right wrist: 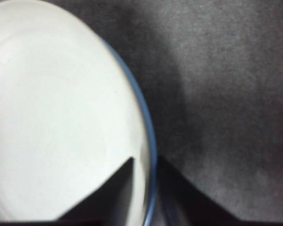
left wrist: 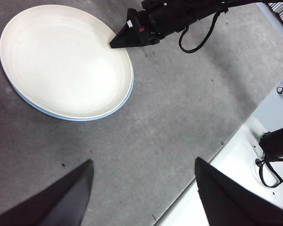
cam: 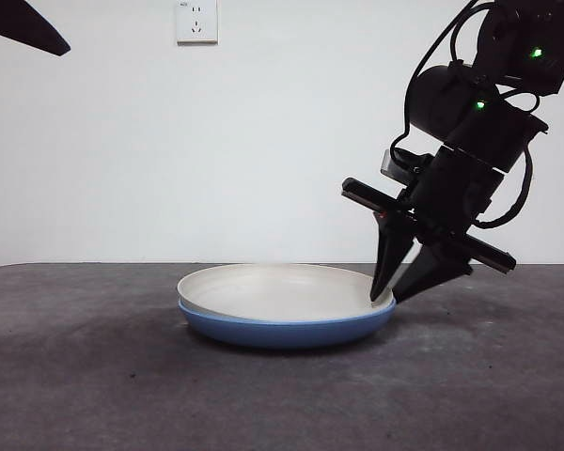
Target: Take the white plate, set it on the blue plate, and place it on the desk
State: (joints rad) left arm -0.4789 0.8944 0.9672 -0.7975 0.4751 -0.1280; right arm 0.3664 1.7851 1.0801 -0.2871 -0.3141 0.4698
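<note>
Right gripper (cam: 395,299) fingers (cam: 387,272) straddle the rim at the right edge of the stacked plates, lower right of centre in the front view; one finger tip sits inside on the white plate (cam: 282,291), the other outside past the rim, pointing down at the desk (cam: 94,376); the gap between them is narrow, roughly rim-wide; in the right wrist view both plate rims run up through that gap, inner finger (right wrist: 113,188) over the white surface, outer one over the dark tabletop; cannot tell whether the pads actually press the rim or just bracket it.

White plate nests inside the blue plate (cam: 282,331); only a blue band shows under it in the front view, a thin blue crescent along its edge in the left wrist view (left wrist: 85,117) and right wrist view (right wrist: 148,136); white plate looks slightly tilted, its left side riding a little higher above the blue rim; blue plate rests flat on the desk, centre of the front frame.

Left gripper (left wrist: 144,188) hangs high over the desk, well apart from the plates, jaws spread wide with nothing between them; plates sit in the upper left of its frame, white plate (left wrist: 61,61) on top, right gripper (left wrist: 114,44) tip touching its edge; a black tip at the top left corner (cam: 23,26) of the front view is the only other arm part visible.
</note>
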